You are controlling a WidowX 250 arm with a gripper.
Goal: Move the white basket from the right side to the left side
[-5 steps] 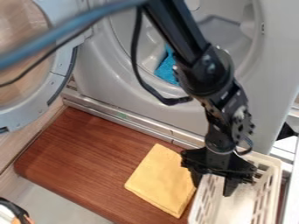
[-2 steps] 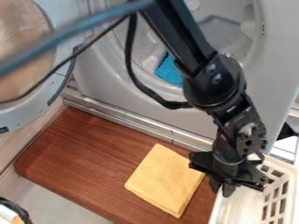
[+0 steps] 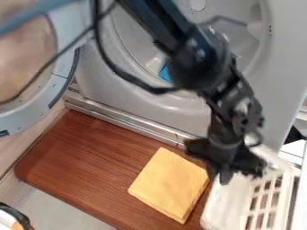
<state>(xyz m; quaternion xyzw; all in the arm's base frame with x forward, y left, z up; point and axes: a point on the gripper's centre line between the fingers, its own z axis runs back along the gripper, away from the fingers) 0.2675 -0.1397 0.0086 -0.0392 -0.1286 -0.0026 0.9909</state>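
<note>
The gripper (image 3: pixel 221 176) hangs at the lower right over the upper left part of the white basket (image 3: pixel 273 191). Its fingers are close together and shut on the basket's left wall, though blur hides the exact contact. The basket stands at the right edge of the brown wooden board, its lower end cut off by the view's bottom edge. Slots show in its right side, and it looks slightly tilted.
A folded yellow cloth (image 3: pixel 169 184) lies on the wooden board (image 3: pixel 90 152), just left of the basket. Behind is the grey machine front with a blue cloth (image 3: pixel 165 72) in its round opening. The open round door (image 3: pixel 57 74) stands at the upper left.
The fingers closed on the basket's left wall. Gripper and basket first shifted right, then came back left together, the basket turning somewhat.
</note>
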